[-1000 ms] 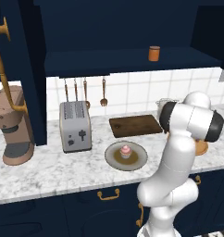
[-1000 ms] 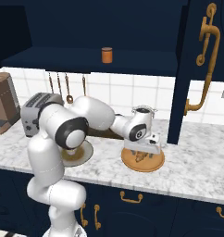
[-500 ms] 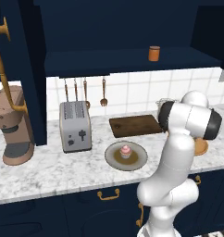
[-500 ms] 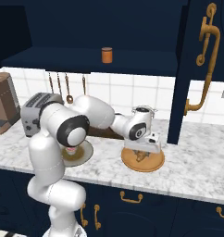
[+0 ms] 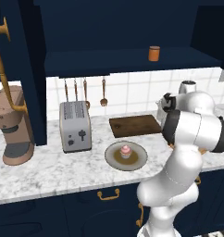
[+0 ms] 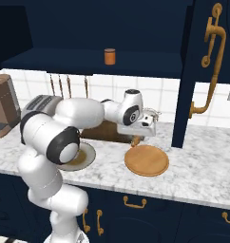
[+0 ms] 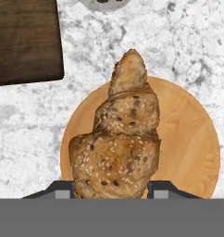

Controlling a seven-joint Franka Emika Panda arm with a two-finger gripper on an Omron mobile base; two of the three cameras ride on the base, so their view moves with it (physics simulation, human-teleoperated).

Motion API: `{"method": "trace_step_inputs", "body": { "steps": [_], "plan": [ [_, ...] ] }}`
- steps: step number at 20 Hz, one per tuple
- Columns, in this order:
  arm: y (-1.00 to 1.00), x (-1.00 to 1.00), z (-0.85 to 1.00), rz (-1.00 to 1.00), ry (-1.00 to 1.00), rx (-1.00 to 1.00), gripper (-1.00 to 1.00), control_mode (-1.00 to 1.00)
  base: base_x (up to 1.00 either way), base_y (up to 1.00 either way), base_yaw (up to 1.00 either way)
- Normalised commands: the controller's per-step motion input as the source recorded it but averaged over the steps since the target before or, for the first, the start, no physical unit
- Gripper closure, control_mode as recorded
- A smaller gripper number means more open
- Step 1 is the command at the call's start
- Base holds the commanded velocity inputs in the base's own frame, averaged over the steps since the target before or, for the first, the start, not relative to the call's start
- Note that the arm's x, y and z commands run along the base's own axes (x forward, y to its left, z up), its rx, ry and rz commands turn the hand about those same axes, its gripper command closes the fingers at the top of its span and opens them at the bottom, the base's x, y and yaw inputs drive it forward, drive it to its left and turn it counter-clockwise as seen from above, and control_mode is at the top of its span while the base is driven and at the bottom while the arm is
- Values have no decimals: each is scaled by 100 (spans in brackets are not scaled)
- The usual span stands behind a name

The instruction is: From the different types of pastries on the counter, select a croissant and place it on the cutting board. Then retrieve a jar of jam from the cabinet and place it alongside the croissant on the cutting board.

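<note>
I had the hand (image 7: 112,187) closed on the croissant (image 7: 121,139), its long axis running straight out from the fingers over the round tan plate (image 7: 197,139); the cutting board (image 7: 23,39) lay just beside on the worktop (image 7: 188,37), toward the hand view's upper left.
</note>
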Motion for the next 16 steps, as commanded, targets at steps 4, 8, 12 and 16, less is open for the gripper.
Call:
{"method": "trace_step_inputs", "body": {
  "steps": [4,8,12,16],
  "plan": [
    [65,55,11,0,-12,-4,100,-100,0,0,0],
    [47,70,0,0,-7,0,100,-100,0,0,0],
    [17,20,0,0,-1,0,100,-100,0,0,0],
    [11,39,0,0,0,0,100,-100,0,0,0]
  ]
}}
